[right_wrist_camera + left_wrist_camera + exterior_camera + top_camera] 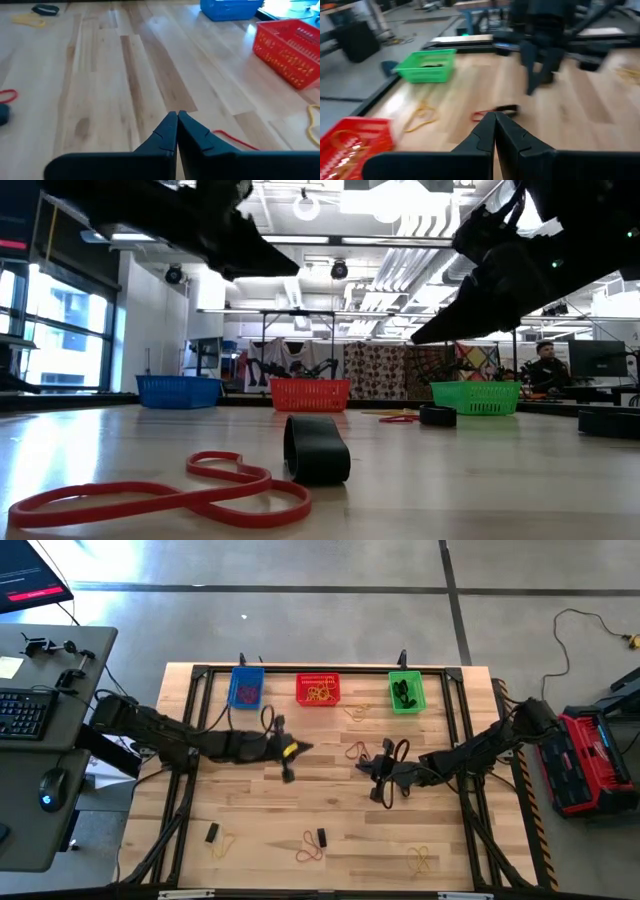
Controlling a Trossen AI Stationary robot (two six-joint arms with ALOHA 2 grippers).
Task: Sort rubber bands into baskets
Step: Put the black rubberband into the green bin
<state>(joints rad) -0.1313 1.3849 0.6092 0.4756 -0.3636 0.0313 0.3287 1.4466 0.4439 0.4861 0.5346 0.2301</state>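
While both arms are hovering over the middle of the table (250, 810), neither is carrying anything: the left gripper (290, 752) is showing its two fingers pressed tip to tip in its wrist view, clenched on nothing, and the right gripper (378, 772) is clenched empty in the same way.

The relation that matters is lying between them. A red rubber band (356, 749), with a short dark band beside it, is sitting in the gap between the two grippers, to the right of the left gripper and just to the far-left of the right one. In the left wrist view this red band (482, 115) is lying straight ahead of the closed tips, its flattened loop running across the line of approach, left to right in the scene. By my reading the right gripper is the nearer of the two, though the left one is pointing squarely at the band.

The three baskets are standing in a row along the far edge: the blue basket (246, 688) at left, the red basket (318, 690) in the middle, already holding yellow loops, and the green basket (405, 691) at right, holding dark ones. More bands are lying scattered along the near edge. Whichever arm goes, its fingers will need opening first.
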